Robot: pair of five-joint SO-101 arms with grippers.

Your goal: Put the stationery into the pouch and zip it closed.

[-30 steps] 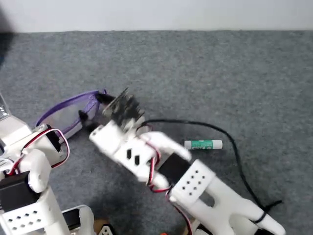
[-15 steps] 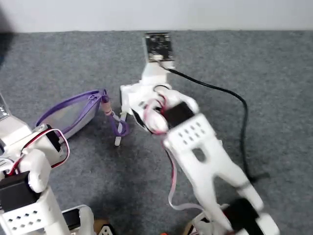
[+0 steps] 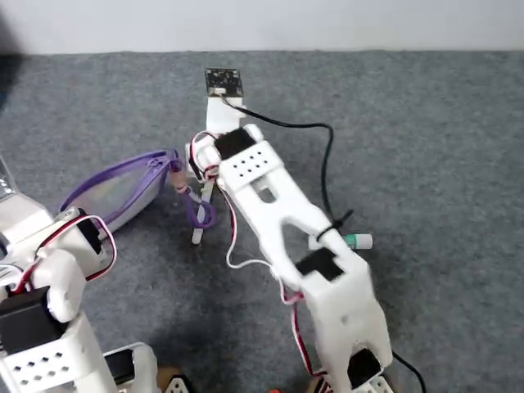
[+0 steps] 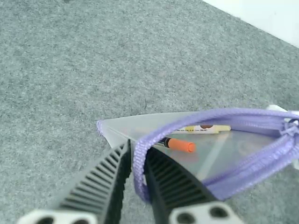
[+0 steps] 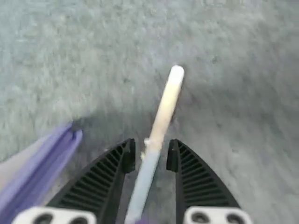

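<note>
The clear pouch (image 3: 115, 192) with a purple zipper lies at the left, its mouth open. My left gripper (image 4: 137, 161) is shut on the purple zipper edge (image 4: 140, 154) at the pouch's near corner. Inside the pouch lie an orange marker (image 4: 176, 145) and a pale yellow item (image 4: 205, 128). A white pen (image 3: 200, 221) lies just off the pouch's right end, beside a purple strap loop (image 3: 199, 211). My right gripper (image 3: 202, 176) is open, its fingers either side of the white pen (image 5: 163, 112). A green-and-white glue stick (image 3: 358, 241) lies right of the right arm.
The table is covered in grey felt (image 3: 426, 147), with a white wall along the far edge. The right arm's black cable (image 3: 323, 164) loops over the table's middle. The left arm's white body (image 3: 49, 278) fills the near left corner.
The right arm has moved slightly right by the pouch's right end, turned, and come down with its fingers around the white pen. The left gripper and the pouch have stayed put.
</note>
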